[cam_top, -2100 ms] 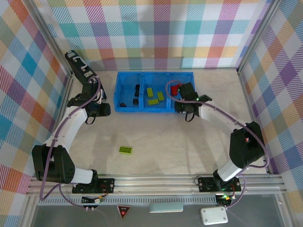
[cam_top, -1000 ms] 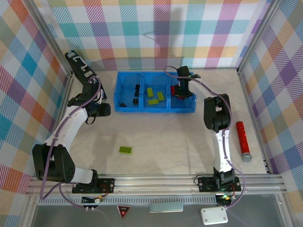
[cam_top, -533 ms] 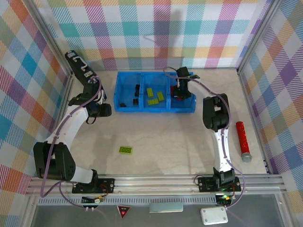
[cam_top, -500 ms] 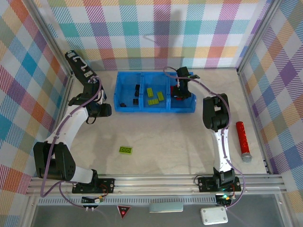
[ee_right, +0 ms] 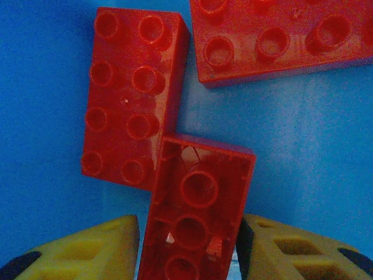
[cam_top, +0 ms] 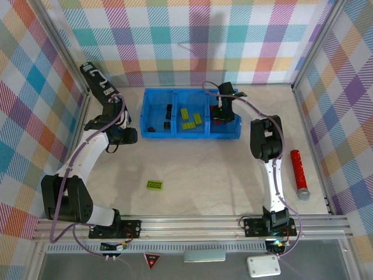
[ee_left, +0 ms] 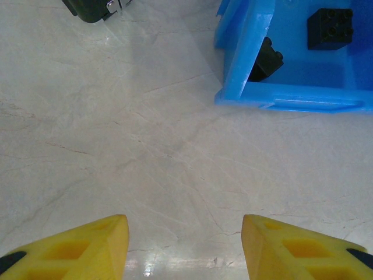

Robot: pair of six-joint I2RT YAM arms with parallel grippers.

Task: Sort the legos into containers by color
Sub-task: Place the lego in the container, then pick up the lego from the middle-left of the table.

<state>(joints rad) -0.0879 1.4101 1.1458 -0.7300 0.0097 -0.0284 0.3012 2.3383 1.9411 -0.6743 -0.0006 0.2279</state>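
Observation:
The blue bin (cam_top: pixel 175 137) stands at the back of the table. Its left compartment holds black legos (cam_top: pixel 168 109), the middle one lime green legos (cam_top: pixel 187 116). My right gripper (cam_top: pixel 220 114) reaches down into the right compartment, opening around a red lego (ee_right: pixel 198 216) turned hollow side up. Below it two more red legos (ee_right: pixel 131 93) (ee_right: pixel 280 35) lie on the blue floor (ee_right: pixel 41 116). One lime green lego (cam_top: pixel 155 185) lies alone on the table. My left gripper (cam_top: pixel 129 135) hovers open just left of the bin, its fingers (ee_left: pixel 87 245) over bare table beside the bin's corner (ee_left: pixel 245 58).
A red cylinder with a grey end (cam_top: pixel 298 173) lies near the right wall. Checked walls close in the table on three sides. Two black legos (ee_left: pixel 330 28) (ee_left: pixel 265 60) show inside the bin's near left corner.
Since two seconds ago the right arm has swung upright and carried the red lego down into the right compartment. In the last half second the right arm has moved only slightly. The left arm stays put.

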